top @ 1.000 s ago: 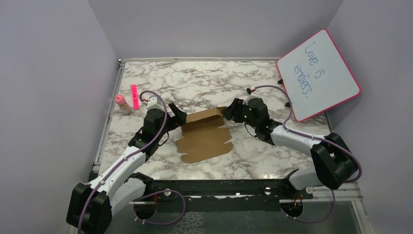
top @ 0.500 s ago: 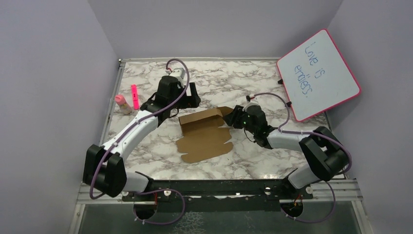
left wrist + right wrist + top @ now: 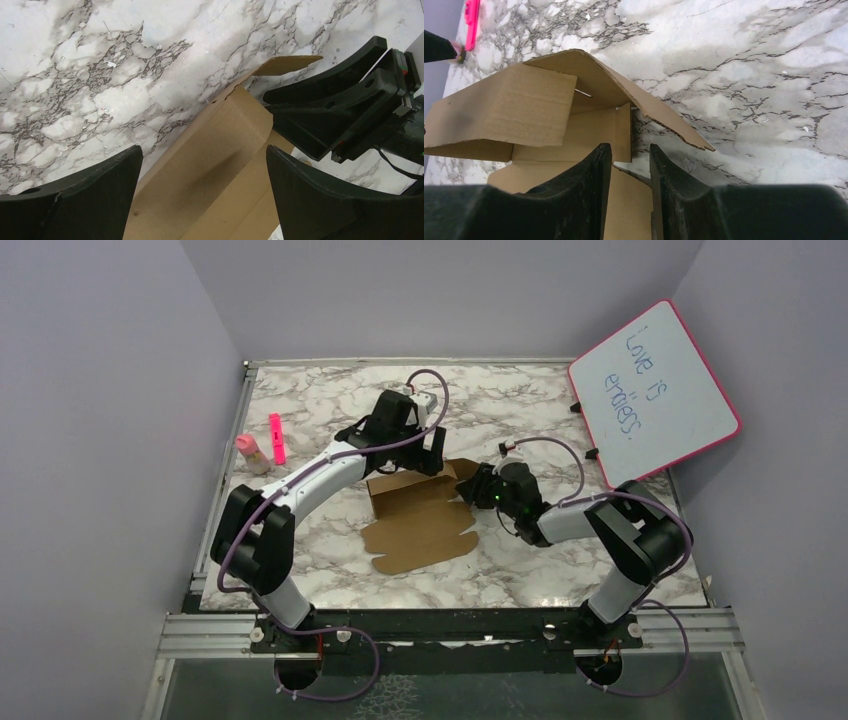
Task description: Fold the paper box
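The paper box [image 3: 425, 530] is a plain brown die-cut sheet lying mid-table, its back panel folded up. My left gripper [image 3: 428, 455] hovers over that raised back panel with its jaws wide open; in the left wrist view the gripper [image 3: 202, 152] has the cardboard [image 3: 220, 145] below the gap, untouched. My right gripper [image 3: 468, 485] is at the sheet's right edge, low on the table. In the right wrist view the gripper [image 3: 626, 150] has a narrow gap over the sheet's edge, with nothing visibly pinched. The raised panel [image 3: 504, 105] and a side flap stand just ahead of it.
A pink highlighter [image 3: 276, 437] and a small pink-capped bottle [image 3: 250, 453] lie at the left edge. A pink-framed whiteboard [image 3: 655, 390] leans at the back right. Purple walls close in the table on three sides.
My left arm swung from the box's left side, around the back, to above its raised back panel. My right gripper came down at the box's right edge.
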